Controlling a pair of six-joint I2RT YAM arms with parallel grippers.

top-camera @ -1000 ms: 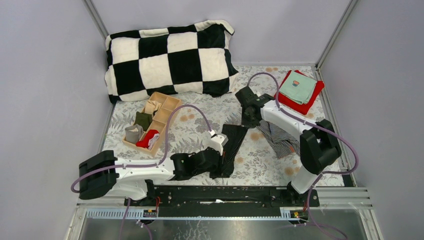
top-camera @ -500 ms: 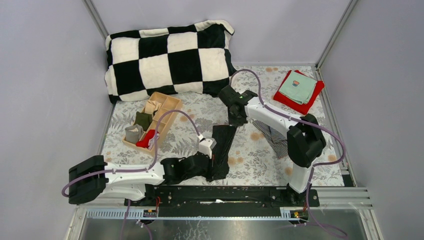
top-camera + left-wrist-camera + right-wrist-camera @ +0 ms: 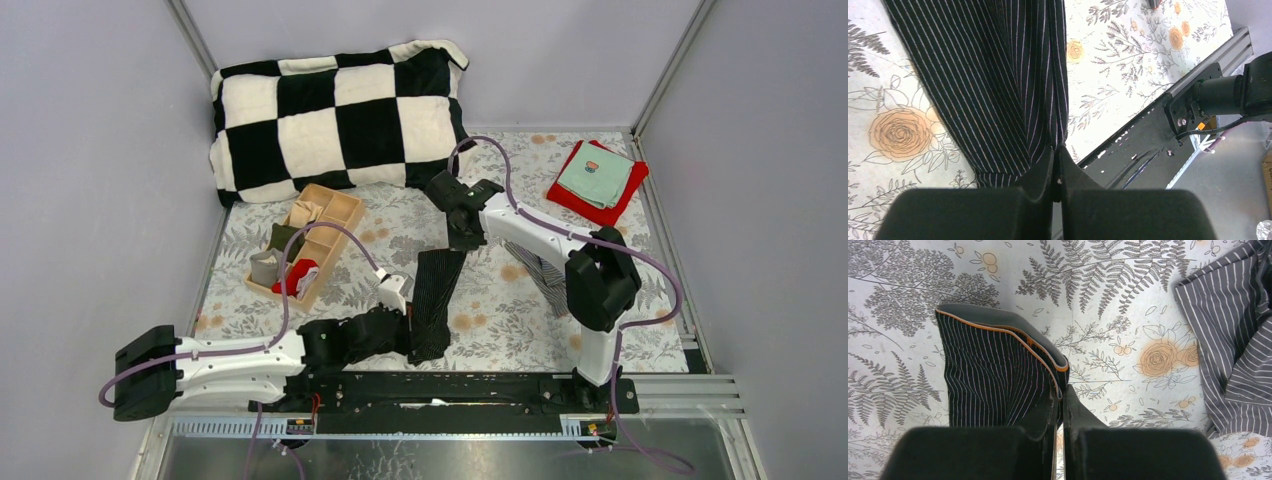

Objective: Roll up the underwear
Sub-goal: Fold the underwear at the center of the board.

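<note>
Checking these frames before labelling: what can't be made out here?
Grey striped underwear: top view, right arm covers its middle; right wrist view, frame edge cuts it.
Black pinstriped underwear: its pinched edges hide behind left gripper and right gripper fingers.
Wooden tray contents: top view, too small.

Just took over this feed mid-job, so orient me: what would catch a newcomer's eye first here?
The black pinstriped underwear, held long in the middle: left gripper shut on its near end, right gripper shut on its waistband. A big black-and-white checkered pillow lies along the back wall, and the grey striped underwear sits crumpled to the right.
</note>
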